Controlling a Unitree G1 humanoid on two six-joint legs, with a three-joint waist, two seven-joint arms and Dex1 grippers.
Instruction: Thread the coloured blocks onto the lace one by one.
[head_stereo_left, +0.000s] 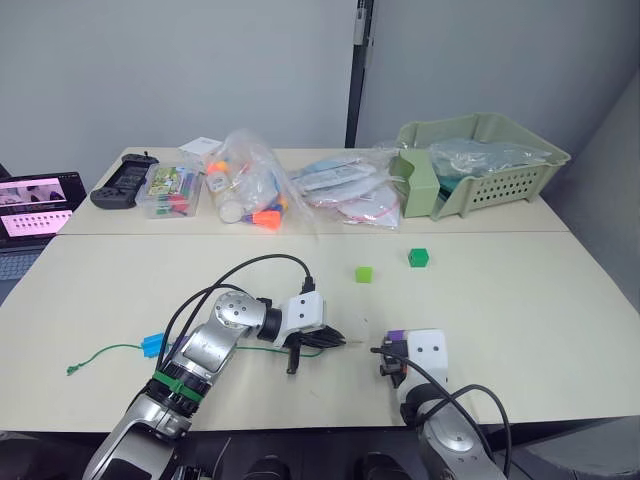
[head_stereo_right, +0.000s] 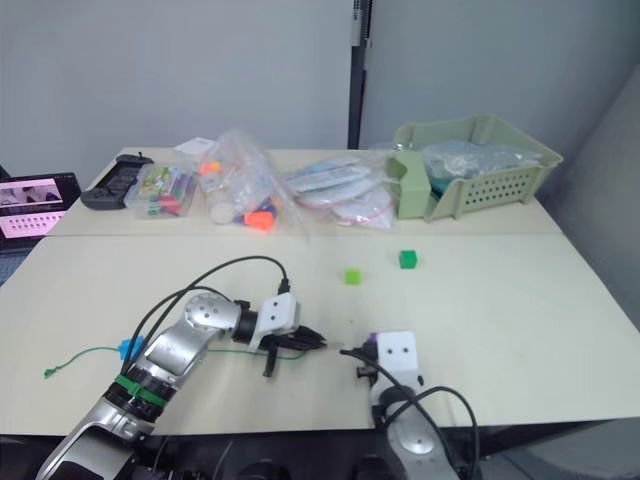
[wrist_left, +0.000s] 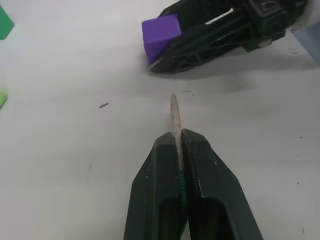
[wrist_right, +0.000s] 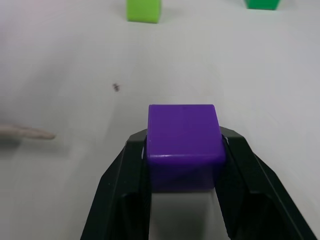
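- Head views: you've got a pale table (head_stereo_left: 520, 300) against a grey wall, clutter along the back. The light green cube (head_stereo_left: 364, 273) and dark green cube (head_stereo_left: 418, 257) sit loose mid-table, well apart from the arms. The blue cube (head_stereo_left: 153, 345) looks already on the lace (head_stereo_left: 105, 352).
- Left wrist view: your left gripper (wrist_left: 179, 142) is pinched shut on the lace tip (wrist_left: 174, 112), which pokes out stiff (the string behind is floppy, so hold near the tip).
- Right wrist view: your right gripper (wrist_right: 183, 142) is clamped on the purple cube's (wrist_right: 183, 132) sides. It's light, hard and probably slick; I can't see the hole.
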